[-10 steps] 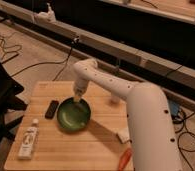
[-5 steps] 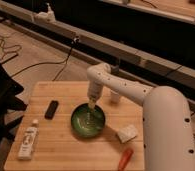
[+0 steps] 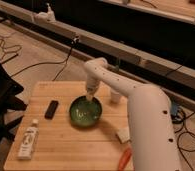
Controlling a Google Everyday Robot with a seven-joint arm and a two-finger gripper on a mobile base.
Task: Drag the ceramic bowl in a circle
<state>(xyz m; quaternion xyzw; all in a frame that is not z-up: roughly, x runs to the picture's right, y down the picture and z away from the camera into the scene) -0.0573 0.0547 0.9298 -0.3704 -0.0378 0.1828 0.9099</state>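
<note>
Gripper point(image 3: 89, 98) dips into the bowl point(image 3: 85, 111), mid-desk; finger state I cannot tell. Pressing hard might tip it toward the cup point(image 3: 115, 96).

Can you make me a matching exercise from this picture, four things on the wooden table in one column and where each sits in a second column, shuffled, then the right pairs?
Things:
1. glossy green ceramic bowl
2. small black rectangular object
3. white tube with a dark label
4. small translucent whitish cup

Places:
A. near the table's front left corner
B. just right of the robot arm's wrist, toward the back of the table
C. middle of the table, with the gripper reaching into it
D. just left of the bowl

Pairs: 1-C, 2-D, 3-A, 4-B
</note>
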